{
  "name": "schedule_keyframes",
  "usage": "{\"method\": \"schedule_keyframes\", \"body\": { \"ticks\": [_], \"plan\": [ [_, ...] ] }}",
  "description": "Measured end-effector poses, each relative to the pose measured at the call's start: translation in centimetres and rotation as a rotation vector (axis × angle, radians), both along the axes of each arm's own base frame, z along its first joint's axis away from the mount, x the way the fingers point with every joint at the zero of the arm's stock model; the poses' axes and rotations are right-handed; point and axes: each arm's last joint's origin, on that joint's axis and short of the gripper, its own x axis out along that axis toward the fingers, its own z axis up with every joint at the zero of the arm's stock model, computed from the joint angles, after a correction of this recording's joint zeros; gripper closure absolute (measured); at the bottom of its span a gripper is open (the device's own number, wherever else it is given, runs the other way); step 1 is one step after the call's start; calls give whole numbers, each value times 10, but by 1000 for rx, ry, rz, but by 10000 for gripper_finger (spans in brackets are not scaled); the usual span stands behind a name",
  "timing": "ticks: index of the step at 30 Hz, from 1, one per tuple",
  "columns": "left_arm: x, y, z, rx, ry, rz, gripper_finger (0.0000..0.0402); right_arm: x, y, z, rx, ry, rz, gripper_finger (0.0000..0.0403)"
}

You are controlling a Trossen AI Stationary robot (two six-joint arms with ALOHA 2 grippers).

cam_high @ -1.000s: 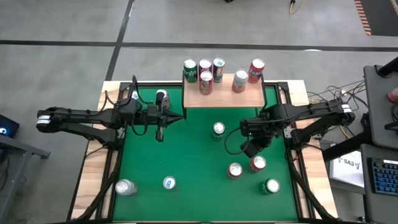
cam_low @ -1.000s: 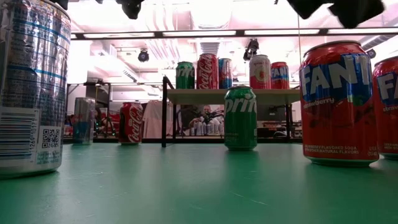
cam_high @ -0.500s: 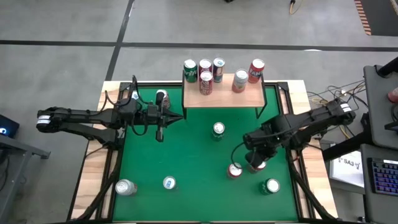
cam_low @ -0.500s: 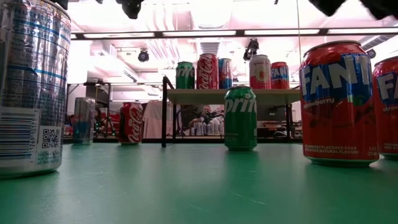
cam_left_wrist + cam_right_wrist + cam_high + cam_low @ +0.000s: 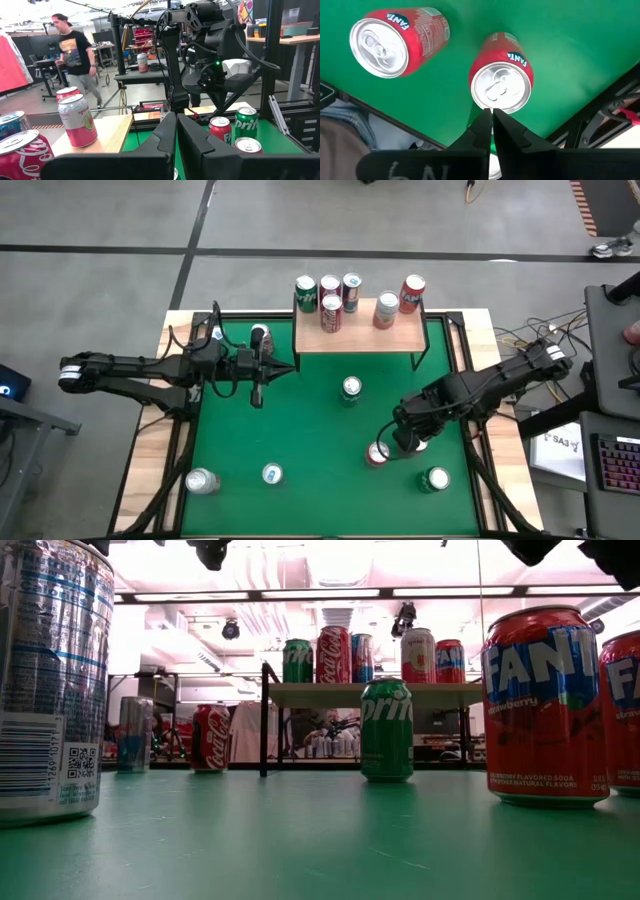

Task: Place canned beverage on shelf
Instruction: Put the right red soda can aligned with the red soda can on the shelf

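Starting at the front of the tabletop: seeing a silver can, a blue can and a green can, all standing up.

Just behind those, hovering above two Fanta cans: the right end effector, clenched tight and holding nothing. Pointing down just beside the rim of the red can, not touching it. Standing near it, a second red can.

Guessing how the red can is going to handle: hard and smooth, so slippery. Thin walls, so denting if squeezed too hard. Heavy if full, light and tippy if empty; not able to tell which. Needing to open wide first, then gripping the round sides near the middle, one finger on each side.

Farther back, waiting near the shelf's left end: the left end effector, also clenched and empty.

Farthest away: the shelf, already carrying six cans, with bare wood showing at the front edge.
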Motion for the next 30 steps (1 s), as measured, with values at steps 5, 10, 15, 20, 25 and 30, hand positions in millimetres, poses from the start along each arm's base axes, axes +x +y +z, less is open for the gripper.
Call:
{"method": "schedule_keyframes", "body": {
  "ticks": [5,10,15,20,25,30],
  "plan": [
    [0,0,0,2,1,0,402,0,-1,0,0,15,-58,379],
    [0,0,0,13,2,1,402,1,-1,0,0,24,-101,313],
    [0,0,-1,13,2,1,402,2,0,-2,0,42,-142,220],
    [0,0,-1,14,3,1,402,9,2,-10,-13,71,-116,142],
    [0,0,-1,14,3,1,402,16,5,-19,-10,112,-94,97],
    [0,0,-1,14,3,1,402,21,7,-27,-21,141,-70,73]
  ]
}}
